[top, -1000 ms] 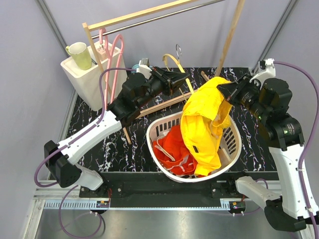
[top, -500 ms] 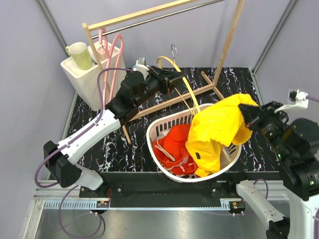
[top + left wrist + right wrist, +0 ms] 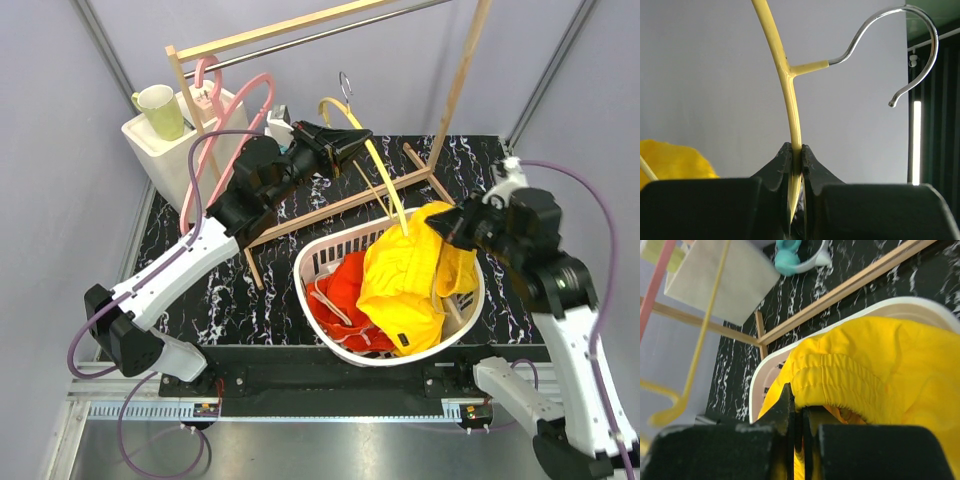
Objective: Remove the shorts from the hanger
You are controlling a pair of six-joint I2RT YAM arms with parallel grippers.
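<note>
Over on the left, the left gripper [image 3: 345, 143] is pinched tight on the thin yellow plastic hanger with a metal hook [image 3: 790, 95]. It holds it up in the air, hook above the fingers, one long arm sloping down and away to the right. That's a narrow rod in a narrow pinch, so any sideways tug could swivel it in the jaws. Follow that arm down: its tip ends just beside the bright yellow fabric shorts [image 3: 400, 285], and from above I can't tell whether it is clear of the cloth. If it's caught, pulling apart drags the shorts back out.

Below, the white plastic laundry basket [image 3: 312, 262] holds the orange-red shorts with the white drawstring [image 3: 345, 290].

On the right, the right gripper [image 3: 797, 402] is clamped on the yellow shorts' elastic waistband. The fabric hangs beneath it into the basket, part lying inside the rim nearest the gripper. Let go here and the shorts should drop into the basket.
</note>
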